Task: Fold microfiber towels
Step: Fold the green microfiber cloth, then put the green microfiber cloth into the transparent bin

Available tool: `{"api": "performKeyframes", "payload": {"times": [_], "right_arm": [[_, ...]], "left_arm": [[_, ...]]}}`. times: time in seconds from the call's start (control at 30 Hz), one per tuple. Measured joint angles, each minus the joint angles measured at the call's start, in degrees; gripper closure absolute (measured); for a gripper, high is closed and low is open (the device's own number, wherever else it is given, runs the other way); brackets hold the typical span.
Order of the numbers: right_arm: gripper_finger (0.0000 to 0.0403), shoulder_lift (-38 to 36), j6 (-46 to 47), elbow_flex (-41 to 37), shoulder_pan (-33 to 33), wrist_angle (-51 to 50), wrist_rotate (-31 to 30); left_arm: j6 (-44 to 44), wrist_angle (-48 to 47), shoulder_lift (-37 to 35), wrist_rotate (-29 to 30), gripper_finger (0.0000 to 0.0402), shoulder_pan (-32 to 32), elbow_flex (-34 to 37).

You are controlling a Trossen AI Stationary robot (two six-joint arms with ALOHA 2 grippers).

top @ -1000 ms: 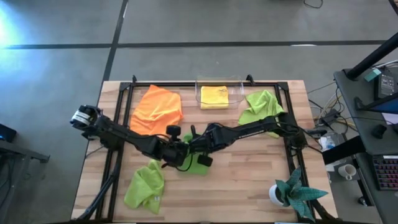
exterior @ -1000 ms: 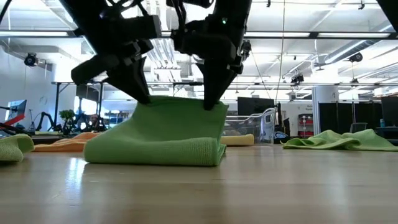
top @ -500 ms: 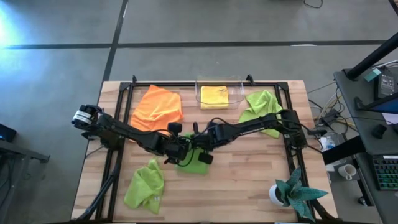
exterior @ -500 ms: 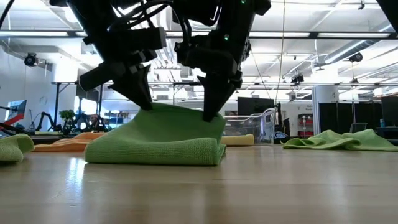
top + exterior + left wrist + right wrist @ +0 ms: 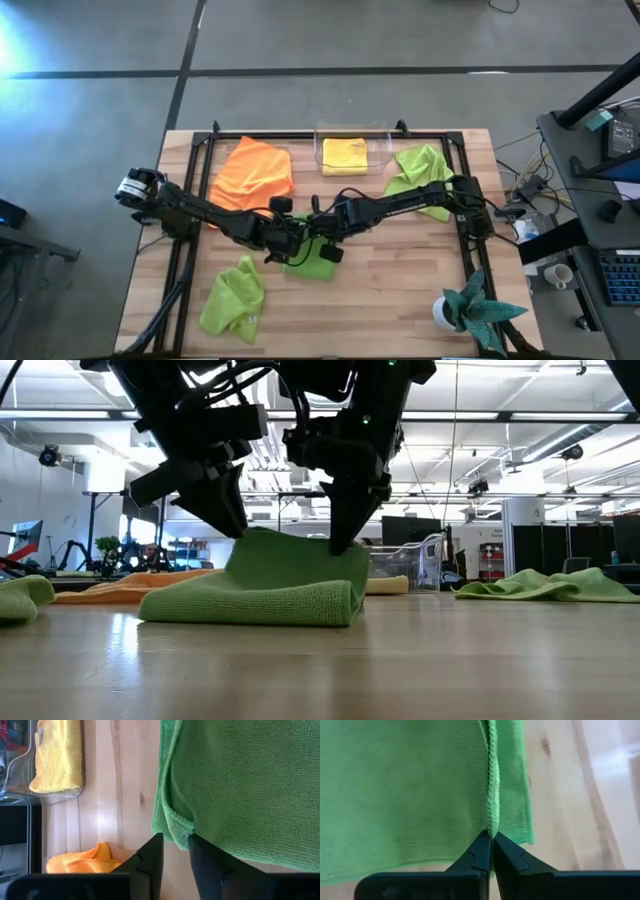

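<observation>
A lime green microfiber towel [image 5: 318, 264] lies folded at the table's middle, with its upper layer raised over the lower one [image 5: 260, 595]. My right gripper [image 5: 491, 837] is shut on the raised layer's edge. My left gripper [image 5: 176, 847] stands open at that layer's other corner [image 5: 180, 831], which sits just off its fingertips. In the low view my left gripper [image 5: 232, 525] comes down on the towel's left and my right gripper [image 5: 342, 545] on its right. My right gripper pinches the towel's hemmed edge [image 5: 491, 822] between its two fingers. It comes from above, slanting down. The edge is held up off the lower layer, and the rest of the towel rests on the table. My left gripper: I cannot tell whether its fingertips [image 5: 196, 842] touch the corner.
An orange towel [image 5: 252, 175] lies at the far left. A yellow one [image 5: 345, 155] sits folded in the clear bin [image 5: 376, 135] at the far edge. Loose lime green towels lie at the far right [image 5: 420, 170] and near left [image 5: 235, 298]. A potted plant [image 5: 475, 310] stands near right.
My right gripper has sunk a little with the towel's edge. The raised upper layer now sits lower over the folded part, and its left end has drawn in toward the table's right.
</observation>
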State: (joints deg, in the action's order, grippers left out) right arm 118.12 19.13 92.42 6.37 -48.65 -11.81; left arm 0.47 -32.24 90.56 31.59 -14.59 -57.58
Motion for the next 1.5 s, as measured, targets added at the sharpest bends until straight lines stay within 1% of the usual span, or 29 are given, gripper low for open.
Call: {"api": "performKeyframes", "payload": {"times": [0.13, 0.43, 0.63, 0.7, 0.77, 0.83, 0.87, 1.0, 1.17, 1.3, 1.5], "right_arm": [[0.0386, -0.6, 0.1, 0.0, -1.0, 1.1, -0.2], [0.0314, -1.0, -0.1, 0.1, -1.9, 1.8, -0.3], [0.0289, -3.5, -0.1, 0.1, -1.8, 0.1, 0.3], [0.0287, -5.6, 0.2, 0.1, -1.7, -2.0, 0.3], [0.0287, -8.0, 0.0, -0.4, -1.3, -3.7, 0.3], [0.0289, -10.6, -0.1, -1.5, -0.6, -5.3, 0.4], [0.0290, -11.9, -0.1, -2.3, -0.3, -5.7, 0.4], [0.0293, -17.1, 2.4, -7.2, 1.4, -5.8, 1.5], [0.0287, -22.0, 9.7, -13.9, 4.5, -5.0, 1.8], [0.0273, -23.8, 13.9, -17.3, 7.5, -4.6, 1.7], [0.0239, -24.1, 15.8, -18.4, 11.9, -1.8, 1.8]], "left_arm": [[0.0, 0.1, -0.1, 0.0, 0.0315, 0.0, 0.0], [-0.1, -2.0, -1.0, 0.0, 0.0314, 0.0, -1.4], [-0.2, -3.3, -1.9, -0.2, 0.0314, -0.2, -2.9], [-0.3, -3.8, -2.7, -2.1, 0.0314, -0.5, -2.9], [-0.3, -5.0, -3.6, -5.9, 0.0314, -1.0, -2.9], [-0.4, -5.3, -4.4, -8.9, 0.0314, -1.6, -2.6], [-1.1, -5.3, -4.8, -9.5, 0.0314, -2.0, -2.5], [-4.7, -5.9, -6.0, -10.0, 0.0314, -3.9, -1.7], [-7.3, -5.9, -6.5, -10.3, 0.0314, -7.2, -0.9], [-7.7, -5.8, -6.4, -10.8, 0.0314, -9.4, -0.9], [-12.2, -5.8, -6.3, -15.2, 0.0314, -10.2, -0.9]]}}
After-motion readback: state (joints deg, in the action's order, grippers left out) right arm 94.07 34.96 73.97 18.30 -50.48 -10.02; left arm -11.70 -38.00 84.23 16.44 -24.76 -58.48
